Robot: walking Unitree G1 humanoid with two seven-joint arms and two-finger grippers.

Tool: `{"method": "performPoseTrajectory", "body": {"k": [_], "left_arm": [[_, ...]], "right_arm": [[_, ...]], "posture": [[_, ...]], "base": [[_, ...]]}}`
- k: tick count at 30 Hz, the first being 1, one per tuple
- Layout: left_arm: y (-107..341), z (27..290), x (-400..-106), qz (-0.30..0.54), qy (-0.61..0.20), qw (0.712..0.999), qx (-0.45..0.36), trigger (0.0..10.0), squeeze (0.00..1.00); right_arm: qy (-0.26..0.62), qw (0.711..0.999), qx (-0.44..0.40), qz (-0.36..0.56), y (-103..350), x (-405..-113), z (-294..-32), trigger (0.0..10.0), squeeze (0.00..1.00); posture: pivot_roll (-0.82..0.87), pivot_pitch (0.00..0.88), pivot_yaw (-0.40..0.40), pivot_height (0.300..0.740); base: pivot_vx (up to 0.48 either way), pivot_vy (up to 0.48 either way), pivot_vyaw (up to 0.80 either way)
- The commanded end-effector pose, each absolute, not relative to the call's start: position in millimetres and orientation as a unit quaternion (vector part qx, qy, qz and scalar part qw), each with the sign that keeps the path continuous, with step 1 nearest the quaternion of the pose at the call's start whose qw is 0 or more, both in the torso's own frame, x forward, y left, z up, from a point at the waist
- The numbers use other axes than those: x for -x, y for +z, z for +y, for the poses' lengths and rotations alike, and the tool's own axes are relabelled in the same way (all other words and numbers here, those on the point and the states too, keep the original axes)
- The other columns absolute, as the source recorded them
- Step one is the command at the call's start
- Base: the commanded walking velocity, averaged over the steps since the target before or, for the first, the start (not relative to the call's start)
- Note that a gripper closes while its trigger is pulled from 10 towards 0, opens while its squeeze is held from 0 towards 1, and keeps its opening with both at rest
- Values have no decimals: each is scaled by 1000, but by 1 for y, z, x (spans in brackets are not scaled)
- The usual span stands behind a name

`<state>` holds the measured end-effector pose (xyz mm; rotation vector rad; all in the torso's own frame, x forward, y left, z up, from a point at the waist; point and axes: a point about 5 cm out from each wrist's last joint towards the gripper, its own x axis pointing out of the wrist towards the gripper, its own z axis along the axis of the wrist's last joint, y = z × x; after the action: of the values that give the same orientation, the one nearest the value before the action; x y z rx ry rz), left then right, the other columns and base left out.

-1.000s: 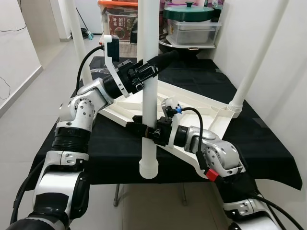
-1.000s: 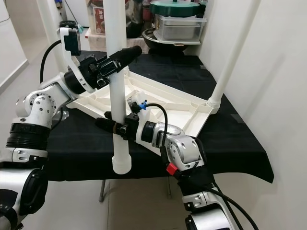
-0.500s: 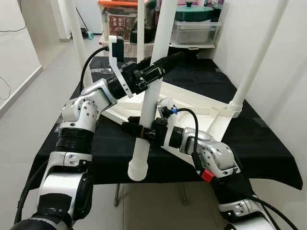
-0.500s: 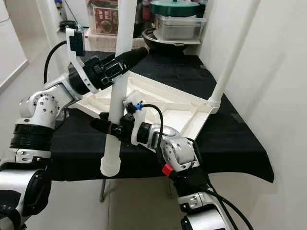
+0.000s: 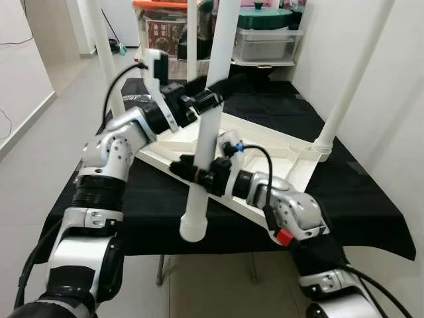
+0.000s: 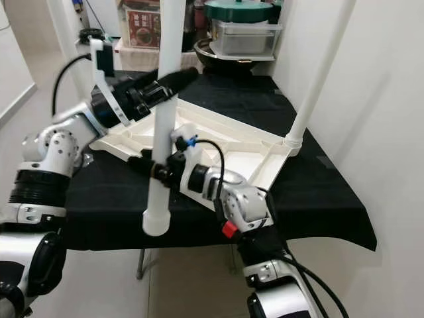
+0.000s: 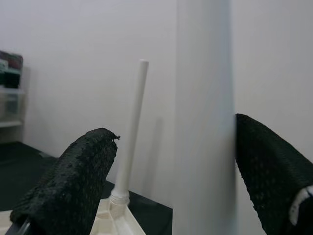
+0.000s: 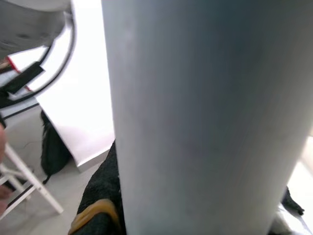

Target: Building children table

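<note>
We held the long white plastic table leg point(image 5: 204, 149) over the worktop's point(image 5: 371, 205) 6 o'clock edge: right hand point(image 5: 196, 173) clamped low, left hand point(image 5: 218, 87) open around it higher. Best kept upright, foot steered into the upturned white tabletop's point(image 5: 265, 142) corner socket.

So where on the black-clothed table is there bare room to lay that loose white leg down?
Bare black cloth lies right of the upturned white plastic tabletop, and a strip along the near edge. The middle is crowded: the left gripper is open around the white tube leg and the right gripper holds it there.
</note>
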<state>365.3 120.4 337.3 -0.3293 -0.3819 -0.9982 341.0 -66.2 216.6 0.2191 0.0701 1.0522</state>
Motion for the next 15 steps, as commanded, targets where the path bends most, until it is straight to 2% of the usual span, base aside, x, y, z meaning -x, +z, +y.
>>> {"method": "performPoseTrajectory", "body": {"k": [1,4,11,15], "left_arm": [[339,137,-367,-189,-441,862,164,10000,0],[339,139,-366,-190,-441,862,162,10000,0],[336,138,-358,-198,-439,860,168,10000,0],[335,138,-357,-199,-440,859,168,10000,0]], "right_arm": [[489,867,-98,2,227,-345,-75,0,0],[481,871,-98,1,227,-347,-78,0,0],[359,927,-105,-27,233,-373,-104,0,0],[334,936,-105,-34,236,-377,-109,0,0]], "posture": [[34,1,-41,740],[34,2,-41,740],[37,0,-42,740],[38,0,-43,740]], "base": [[0,0,0],[0,0,0],[0,0,0],[0,0,0]]}}
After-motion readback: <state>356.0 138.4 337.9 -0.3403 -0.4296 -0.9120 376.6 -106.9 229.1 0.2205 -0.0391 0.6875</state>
